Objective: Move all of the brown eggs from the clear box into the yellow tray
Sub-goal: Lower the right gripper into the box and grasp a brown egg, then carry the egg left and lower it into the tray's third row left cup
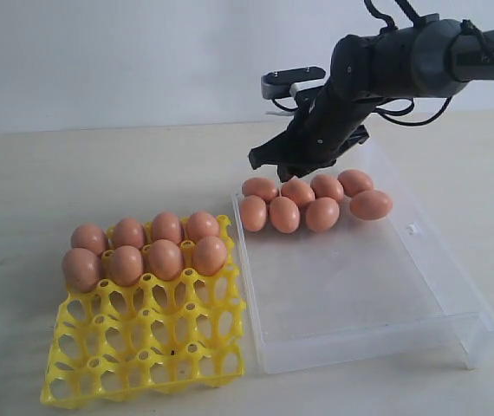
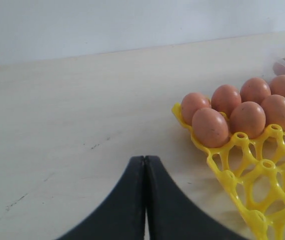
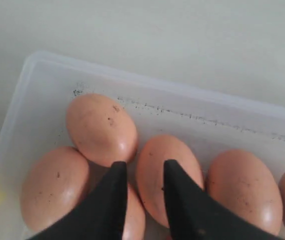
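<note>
tray [image 1: 134,387] l. of box [image 1: 342,295] w/ eggs [image 1: 284,214]

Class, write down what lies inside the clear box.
Eight brown eggs cluster at the far end of the clear box; its near floor is bare. The right claw hangs above them and covers part of the far wall, so that stretch cannot be checked.

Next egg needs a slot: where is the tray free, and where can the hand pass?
Free: the near cups of the yellow tray, in front of its eight eggs, and the near floor of the clear box. Crowded: the box's far corner, where eight loose eggs cluster under the right hand.
</note>
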